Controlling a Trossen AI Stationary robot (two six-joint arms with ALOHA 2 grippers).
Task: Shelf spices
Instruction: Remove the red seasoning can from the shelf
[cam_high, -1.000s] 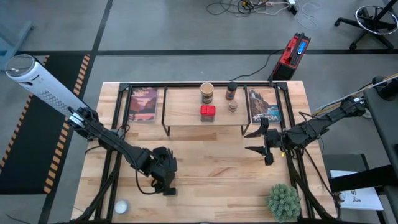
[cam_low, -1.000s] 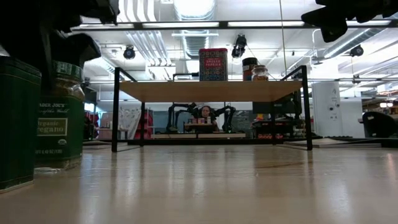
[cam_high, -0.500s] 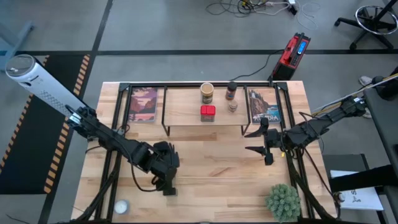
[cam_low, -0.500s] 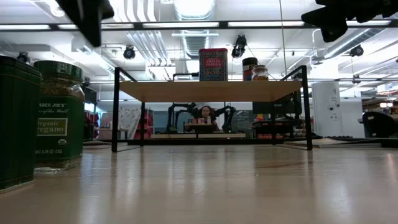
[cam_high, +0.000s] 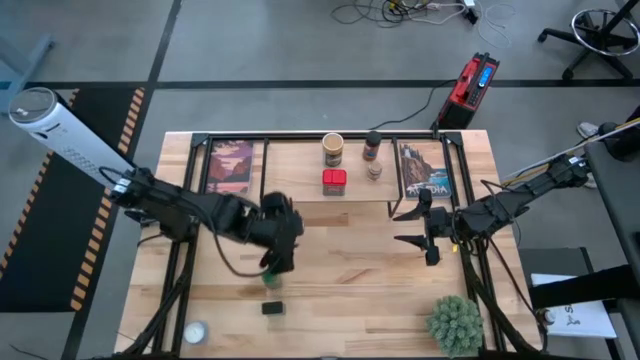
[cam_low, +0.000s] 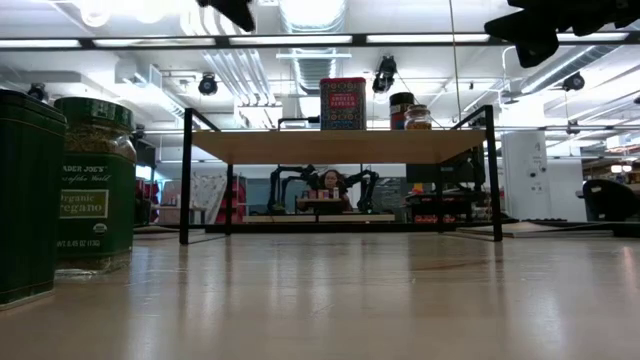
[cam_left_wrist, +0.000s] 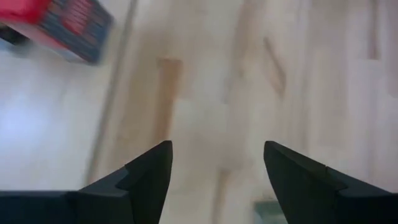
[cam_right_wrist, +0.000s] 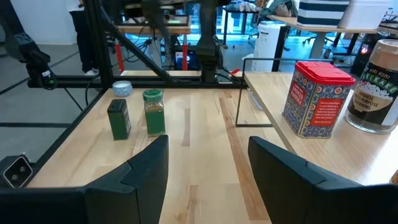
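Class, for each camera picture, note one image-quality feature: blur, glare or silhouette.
Left wrist view: motion-blurred, the red square tin smeared. Low view: bright ceiling lights glare, the near green-lidded glass jar looms large. Right wrist view: sharp, the open right gripper fingers dark. High view: evenly lit.

I see grey concrete floor (cam_high: 300, 50) around the table, cables (cam_high: 420, 12) trailing across it, a black hazard-striped mat (cam_high: 40, 190), an office chair (cam_high: 600, 30), and ceiling strip lights (cam_low: 420, 39) overhead.
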